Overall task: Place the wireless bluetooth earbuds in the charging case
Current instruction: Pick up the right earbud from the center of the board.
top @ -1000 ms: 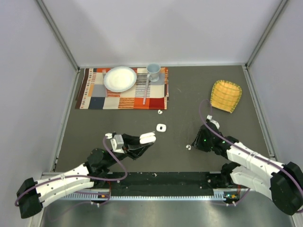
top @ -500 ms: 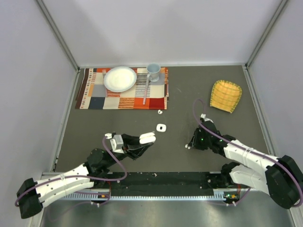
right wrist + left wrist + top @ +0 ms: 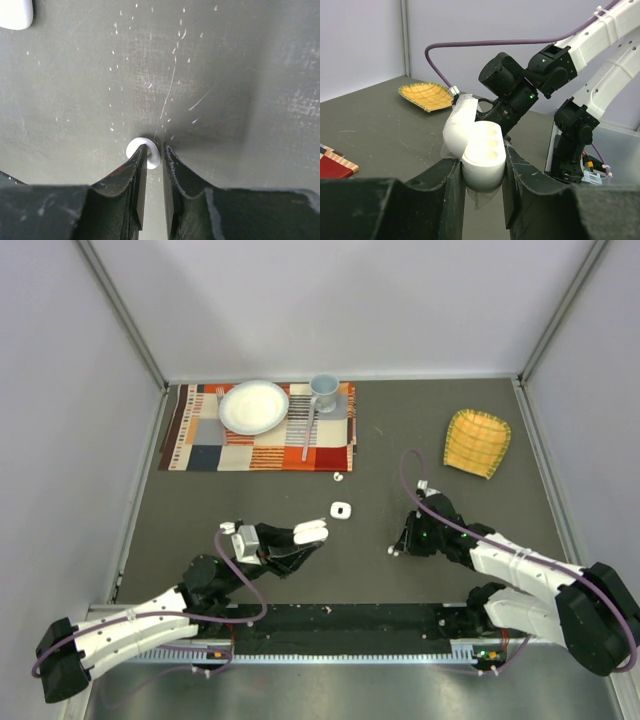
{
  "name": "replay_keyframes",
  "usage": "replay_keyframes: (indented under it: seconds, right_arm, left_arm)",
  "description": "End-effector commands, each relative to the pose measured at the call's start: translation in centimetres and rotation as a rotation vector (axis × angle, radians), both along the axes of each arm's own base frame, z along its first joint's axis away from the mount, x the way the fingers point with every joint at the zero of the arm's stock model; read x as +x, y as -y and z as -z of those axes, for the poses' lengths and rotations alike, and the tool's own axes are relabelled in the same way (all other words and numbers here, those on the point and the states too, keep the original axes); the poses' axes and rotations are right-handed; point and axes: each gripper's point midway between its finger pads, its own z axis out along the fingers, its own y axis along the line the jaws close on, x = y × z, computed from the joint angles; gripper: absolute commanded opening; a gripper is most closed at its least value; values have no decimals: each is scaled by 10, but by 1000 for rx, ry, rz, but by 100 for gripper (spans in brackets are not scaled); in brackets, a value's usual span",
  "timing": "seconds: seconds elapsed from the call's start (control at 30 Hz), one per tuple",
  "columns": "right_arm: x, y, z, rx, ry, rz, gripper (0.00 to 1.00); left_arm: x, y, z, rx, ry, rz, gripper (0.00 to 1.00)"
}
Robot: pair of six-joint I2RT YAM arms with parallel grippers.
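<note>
A: White earbud point(image 3: 134, 149) is on the table point(image 3: 240, 70) at the tips of the right gripper point(image 3: 154, 149); it is not yet held

B: It should be lifted slowly toward the open charging case point(image 3: 479, 147), which is clamped in the left gripper point(image 3: 481, 167)

Dark grey-green bench point(image 3: 200, 530) was flecked white. Patchwork placemat point(image 3: 205, 452) showed orange, red, grey, cream and black stripes. White plate point(image 3: 253, 406); pale blue-grey mug point(image 3: 323, 390). Yellow tray point(image 3: 477, 443) carried orange grid lines. Charging case point(image 3: 477, 150) and earbud point(image 3: 133, 147) were white. Fingers point(image 3: 131, 187) black; arms point(image 3: 130, 625) white and black; cables point(image 3: 495, 43) purple.
</note>
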Motion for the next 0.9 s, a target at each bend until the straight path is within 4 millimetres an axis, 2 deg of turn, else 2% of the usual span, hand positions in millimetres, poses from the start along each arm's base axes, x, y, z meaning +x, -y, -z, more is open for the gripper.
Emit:
replay_keyframes:
  seconds: [0.0, 0.5, 0.87]
  right_arm:
    - [-2, -8, -7, 24, 21, -56, 18]
    - [-6, -15, -14, 61, 58, -129, 19]
    - [-11, -22, -6, 60, 27, -162, 19]
  left_arm:
    - [-4, -2, -1, -24, 7, 12, 0]
    - [-4, -1, 0, -21, 5, 14, 0]
    - [-4, -1, 0, -21, 1, 17, 0]
